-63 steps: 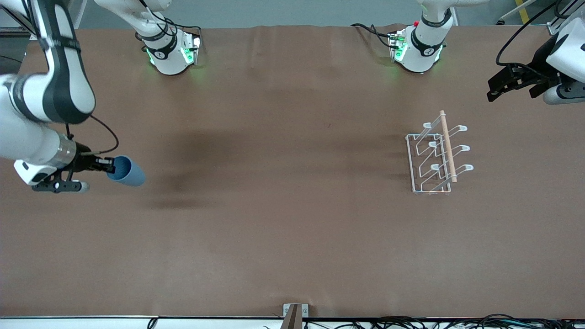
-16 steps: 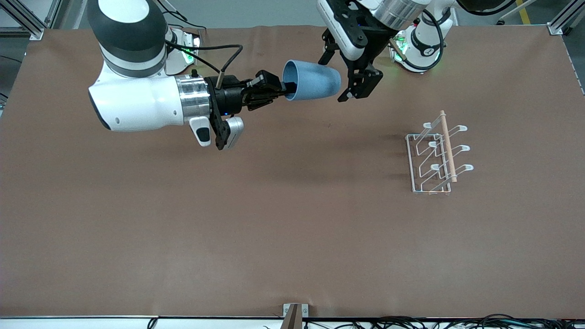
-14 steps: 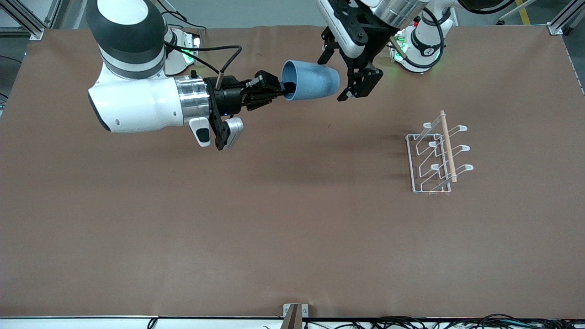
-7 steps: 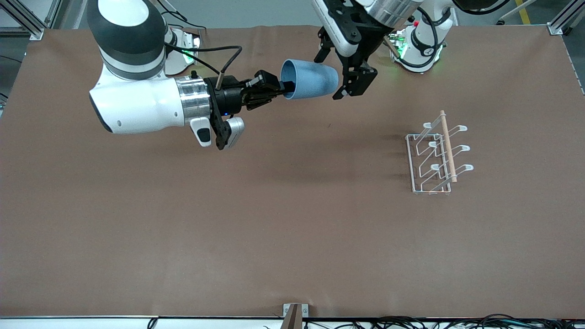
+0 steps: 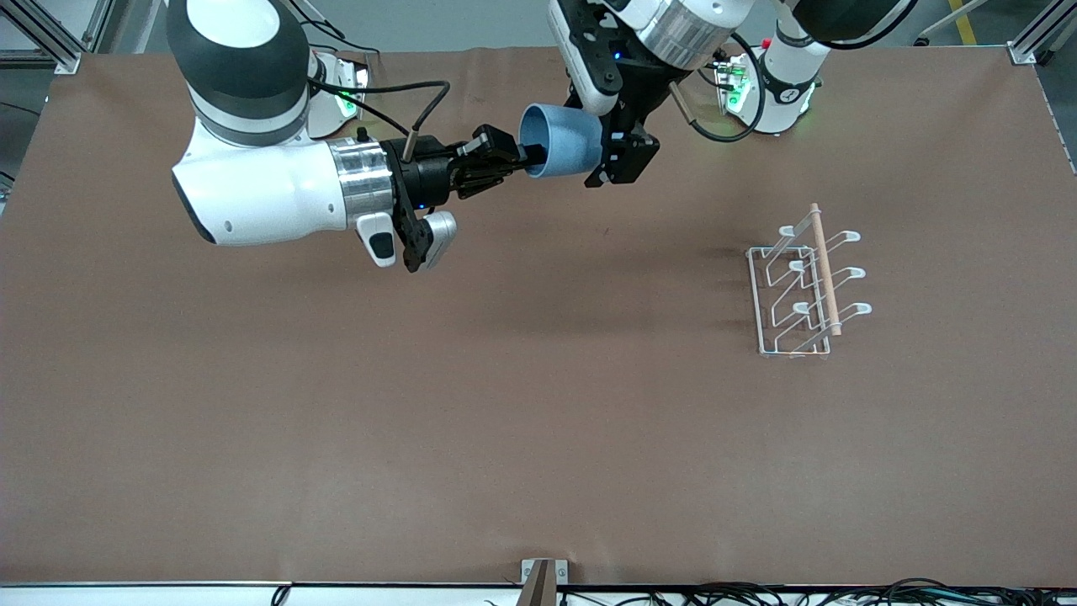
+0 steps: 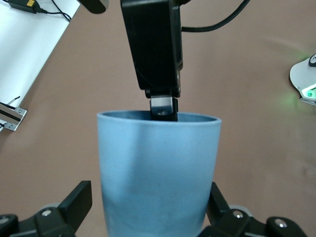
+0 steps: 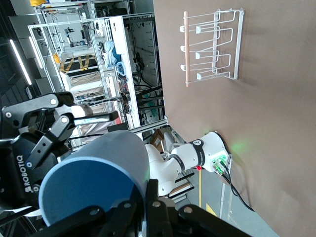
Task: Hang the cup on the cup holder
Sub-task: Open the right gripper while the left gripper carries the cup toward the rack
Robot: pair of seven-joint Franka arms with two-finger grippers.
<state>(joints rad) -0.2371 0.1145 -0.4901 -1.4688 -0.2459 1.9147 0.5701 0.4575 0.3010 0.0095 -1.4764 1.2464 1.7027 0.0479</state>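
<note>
The brown table (image 5: pixel 505 421) is bare under the meeting arms, so nothing blocks the handover. The right gripper (image 5: pixel 515 157) pinches the cup (image 5: pixel 559 151) by its rim, one finger inside, holding it on its side in the air over the part of the table near the robots' bases. The left gripper (image 5: pixel 602 157) straddles the cup's closed end, fingers spread and apparently not pressing. It should probably close squarely on the wall before the right lets go, or the cup may slip. The cup holder (image 5: pixel 803 286) stands well apart, toward the left arm's end, its prongs all free.
</note>
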